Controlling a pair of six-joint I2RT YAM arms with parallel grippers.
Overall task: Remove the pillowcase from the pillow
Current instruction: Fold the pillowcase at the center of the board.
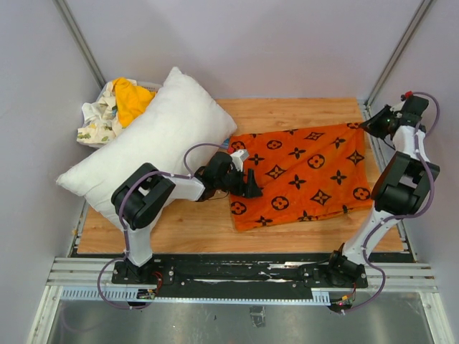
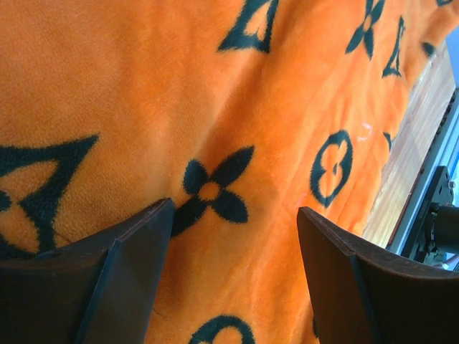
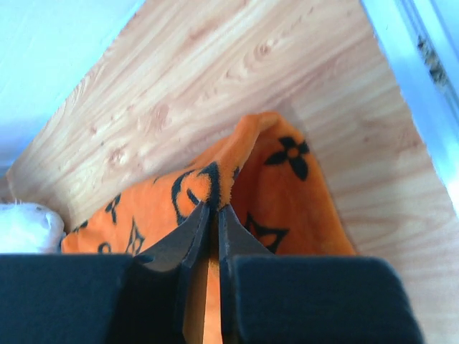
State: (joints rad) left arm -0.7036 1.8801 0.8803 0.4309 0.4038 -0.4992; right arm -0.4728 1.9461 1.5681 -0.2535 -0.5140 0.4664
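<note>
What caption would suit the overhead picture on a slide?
Orange pillowcase spread on the table beside the bare white pillow; right tool pinches its far corner, left tool open over its left edge.

Wooden tabletop (image 1: 301,107) between plain pale walls (image 1: 251,43)

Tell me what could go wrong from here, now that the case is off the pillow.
1. The right gripper pinches only a thin corner of the pillowcase; a tug could slip it free.
2. The left gripper hangs open close over the pillowcase; moving low, it may drag and bunch it.
3. The pillow seems to overhang the table at the left; a nudge could tip it off.
</note>
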